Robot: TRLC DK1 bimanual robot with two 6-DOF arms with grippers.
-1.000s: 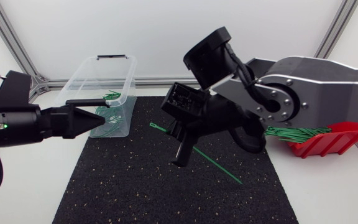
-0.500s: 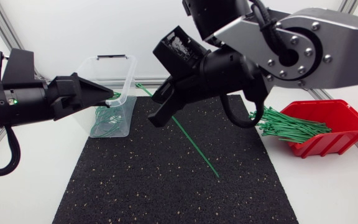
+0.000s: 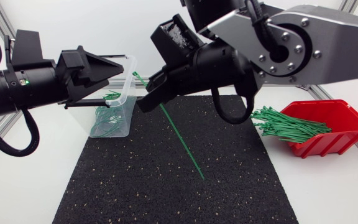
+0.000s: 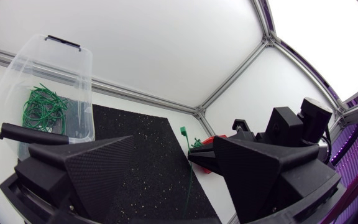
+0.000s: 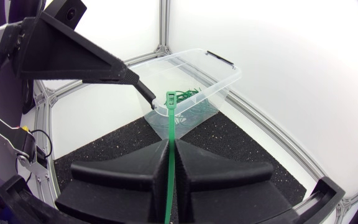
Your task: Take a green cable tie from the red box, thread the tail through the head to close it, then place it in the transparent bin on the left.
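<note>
Green cable tie (image 3: 180, 142) is clamped in the right gripper (image 3: 143, 103), both wedge fingers pressed flat together on it from either side. You can see it best in the right wrist view, where the strap runs straight up out of the seam between them. That arm comes in from the side opposite the transparent bin (image 3: 131, 78), with its big silver link held high. It reaches past the middle so its black end angles down toward the bin's near corner.

The left gripper (image 3: 115, 84) is level and points across the bin, hanging over its open top in the head view. Its fingers are spread wide and have hold of nothing. One fingertip sits close to the tie's head, apart from it as far as I can see.

The tie itself is bright green, straight and not looped. Its small square head pokes out past the right fingers just beside the bin's rim. The long tail slants down and away from the bin over the black mat (image 3: 135, 183); can't tell if the tip touches it.

Inside the bin there's a tangle of closed green ties (image 3: 104, 122). Well apart from the bin, the red box (image 3: 348, 127) holds a sheaf of loose ties (image 3: 288, 124).
</note>
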